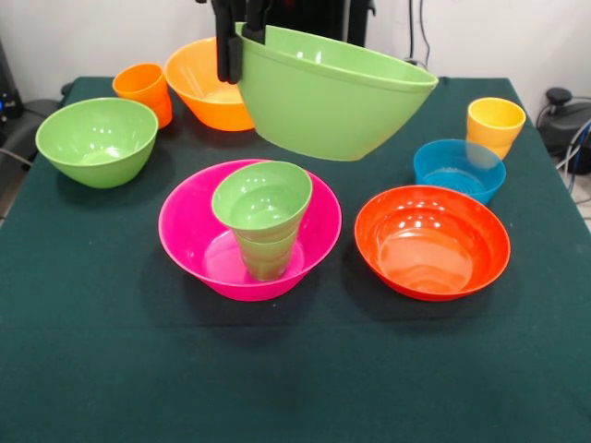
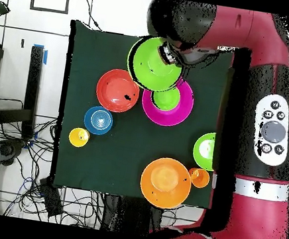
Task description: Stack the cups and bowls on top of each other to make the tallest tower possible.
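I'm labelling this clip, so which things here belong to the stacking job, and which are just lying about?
Job:
gripper holding big green bowl
pink bowl with green pieces inside
second green bowl
orange bowl
red bowl
blue bowl
orange cup
yellow cup

Lying about:
cables beside the table

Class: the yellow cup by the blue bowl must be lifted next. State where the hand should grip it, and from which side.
Grip the yellow cup from above, pinching its rim wall. It stands upright, mouth open upward, and its smooth tapered sides would probably slip. Approach from its open side, away from the blue bowl close beside it.
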Controlling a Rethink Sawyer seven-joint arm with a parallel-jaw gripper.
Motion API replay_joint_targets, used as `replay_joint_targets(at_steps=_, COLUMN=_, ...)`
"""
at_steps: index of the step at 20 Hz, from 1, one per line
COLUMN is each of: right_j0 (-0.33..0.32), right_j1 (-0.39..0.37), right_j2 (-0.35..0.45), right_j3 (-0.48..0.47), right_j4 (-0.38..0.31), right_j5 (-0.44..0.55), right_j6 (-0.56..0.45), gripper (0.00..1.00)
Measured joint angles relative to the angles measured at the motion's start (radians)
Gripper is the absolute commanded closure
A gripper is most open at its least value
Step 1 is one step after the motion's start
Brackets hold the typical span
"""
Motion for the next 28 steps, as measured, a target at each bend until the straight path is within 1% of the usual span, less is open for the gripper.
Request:
replay_joint_targets(at_steps=9, right_j0=-0.005, right_j1=0.014, right_j2=0.0, right_j3=-0.04, right_j4=-0.006, right_j5=0.035, right_j6=-0.025, gripper=1.0)
replay_joint_targets(at_steps=20, right_j0=-0.02, right_j1=0.019, right_j2=0.0, right_j3=-0.04, right_j4=-0.007, right_j5=0.035, right_j6=-0.063, gripper=1.0)
replay_joint_targets(at_steps=28, right_j0=-0.023, right_j1=0.027, right_j2=0.0, right_j3=-0.04, right_j4=-0.007, right_j5=0.035, right_j6=-0.068, gripper=1.0)
